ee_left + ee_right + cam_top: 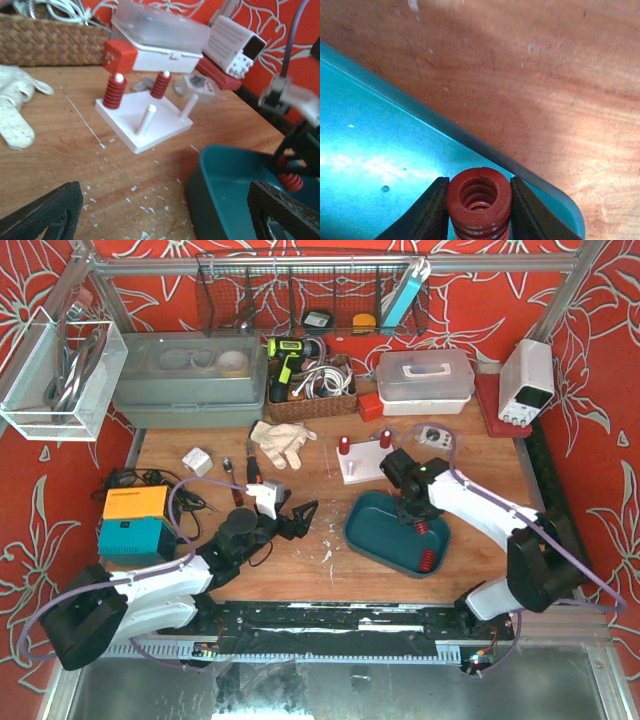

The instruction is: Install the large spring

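A white base plate point(357, 469) carries two red springs point(344, 446) on its far pegs. In the left wrist view the plate point(150, 131) shows two bare white pegs point(146, 119) at the front. My right gripper point(414, 512) is over the teal tray point(375, 540) and is shut on a red spring point(479, 197). Its fingers point(427, 216) press both sides, with the spring's open end facing the camera. This spring also shows in the left wrist view point(289, 179). Another red spring point(425, 562) lies in the tray. My left gripper point(297, 517) is open and empty, left of the tray.
A white glove point(280, 443) lies left of the plate. A red cube point(370, 405), a white lidded box point(425, 380) and a power supply point(526, 380) stand behind it. An orange and teal box point(135, 520) and tools point(240, 480) are at the left.
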